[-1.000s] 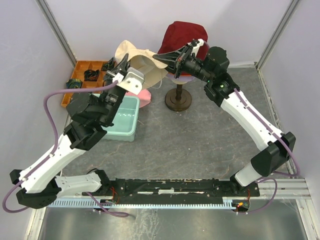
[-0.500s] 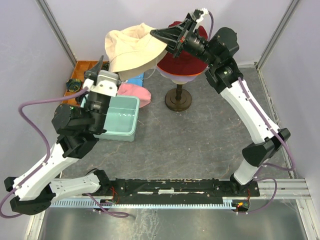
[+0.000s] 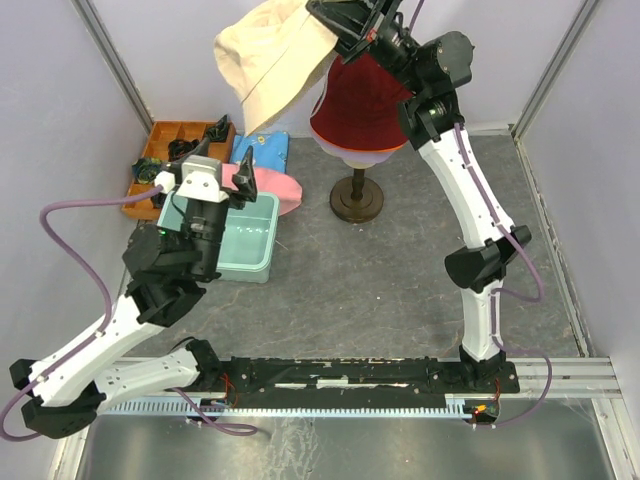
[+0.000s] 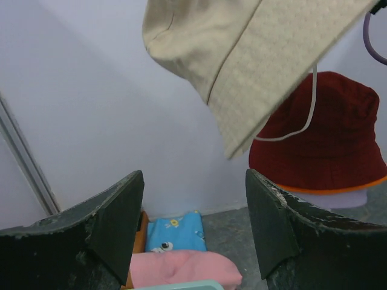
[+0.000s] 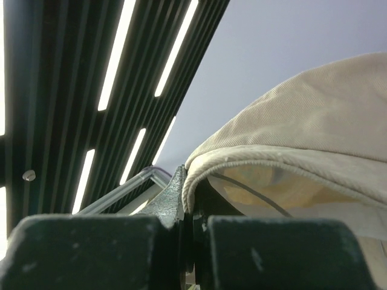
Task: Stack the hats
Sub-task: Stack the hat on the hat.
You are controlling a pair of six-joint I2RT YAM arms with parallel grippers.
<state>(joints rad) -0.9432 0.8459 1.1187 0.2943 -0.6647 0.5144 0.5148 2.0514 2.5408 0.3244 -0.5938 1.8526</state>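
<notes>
I read no text, label, brand or number in any of my views. The blue cloth [image 4: 174, 232] carries a print of small cartoon-like figures, but I make out no letters on it.

Mint bin [image 3: 245, 264] beside orange tray [image 3: 160, 131]; blue cloth [image 3: 262, 152] behind bin; dark stand [image 3: 357, 203] to right.
</notes>
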